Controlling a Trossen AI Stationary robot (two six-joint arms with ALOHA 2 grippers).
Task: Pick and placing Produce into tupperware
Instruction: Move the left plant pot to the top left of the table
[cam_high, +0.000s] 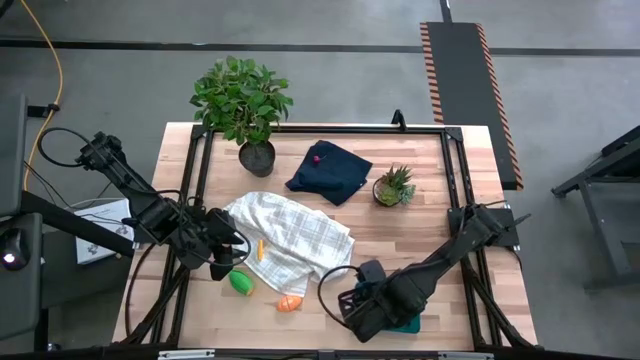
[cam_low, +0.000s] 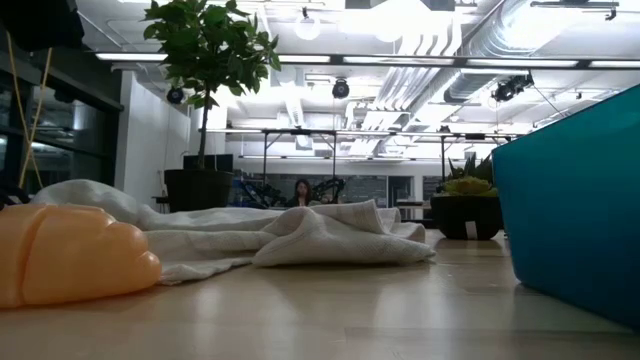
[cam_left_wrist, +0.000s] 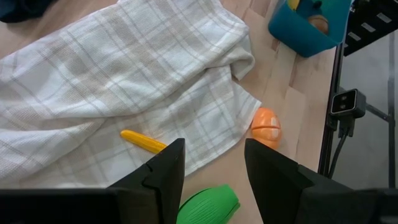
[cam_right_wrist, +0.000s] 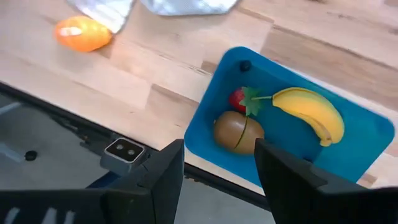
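— Where's the tupperware (cam_right_wrist: 283, 146)?

— Near the front edge of the worktop (cam_high: 420, 235), under my right gripper (cam_right_wrist: 219, 163). Its jaws stand open and empty above the near rim. Inside lie a yellow banana (cam_right_wrist: 309, 111), a red berry (cam_right_wrist: 238, 99) and a brown round piece (cam_right_wrist: 238, 132), the berry touching the brown one.

— And the left side?

— Left gripper (cam_left_wrist: 214, 163): jaws apart, nothing between them, hanging over the green piece (cam_left_wrist: 208, 204) just off the checked cloth (cam_left_wrist: 118, 87). A thin yellow piece (cam_left_wrist: 143, 141) lies on the cloth's edge. An orange piece (cam_left_wrist: 266, 124) sits on bare wood between cloth and tupperware.

— Anything else?

— Dark navy cloth (cam_high: 328, 170), spiky potted plant (cam_high: 394, 186), leafy potted plant (cam_high: 242, 105) at the back.
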